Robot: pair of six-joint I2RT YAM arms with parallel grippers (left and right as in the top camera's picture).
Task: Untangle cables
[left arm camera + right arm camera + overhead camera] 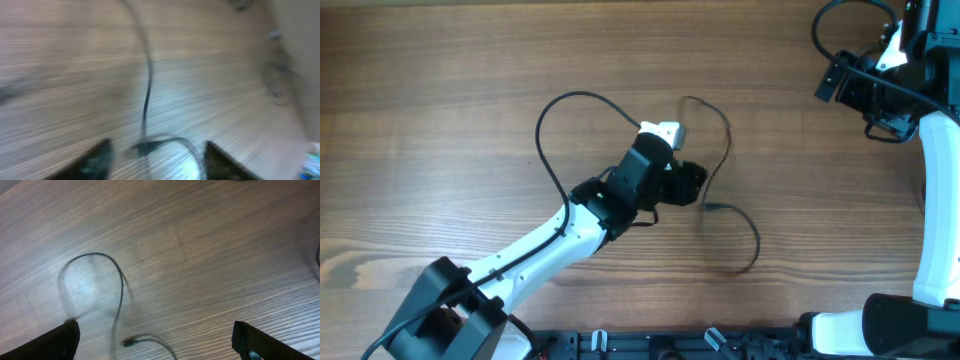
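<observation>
Two thin black cables lie at the table's centre. One cable arcs from the far side toward me and looks blurred. The other cable starts at a small plug and curves to the near right. My left gripper hovers just left of that plug. In the left wrist view, which is smeared, the left gripper is open, with the plug and a wire lying on the wood between its fingers. My right gripper hangs wide open at the far right; the right wrist view shows the cable loop and plug far below it.
A thicker black lead loops from the left arm's white camera module out to the left and back to the arm. The right arm's white link stands along the right edge. The wooden table shows bare grain on the left.
</observation>
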